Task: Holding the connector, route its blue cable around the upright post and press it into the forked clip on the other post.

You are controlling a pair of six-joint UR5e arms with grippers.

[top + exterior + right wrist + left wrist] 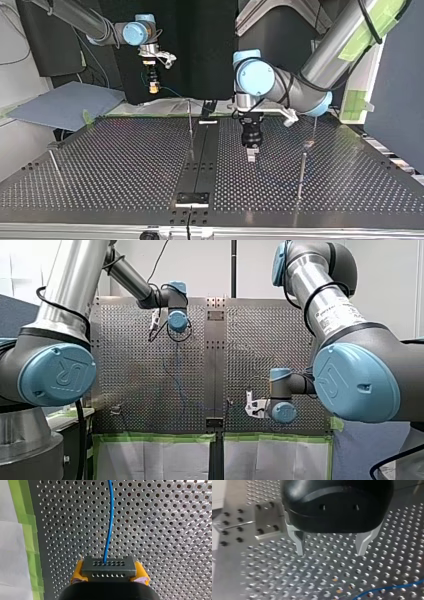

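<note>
Front view: my left end effector [155,325] hangs over the far part of the perforated tabletop [280,340], in the upper middle of the frame. My right end effector [251,407] sits low and right of centre, near the green tape [160,438] along the tabletop's near edge.

Top view: the sides are crossed here. My left end effector points down just above the tabletop, right of centre. 1 post [301,172] stands at the lower right and another post [190,127] near the middle. My right end effector hangs at the upper left, above the tabletop's far edge, with yellow at its tip.

Left wrist view: the 2 metal fingers [300,543] stand wide apart with nothing between them. The blue cable [387,588] lies on the tabletop beyond the fingertips, clear of them.

Right wrist view: the yellow pads [141,573] clamp the dark connector [108,567]. The cable leaves its face and runs straight ahead over the tabletop.
</note>
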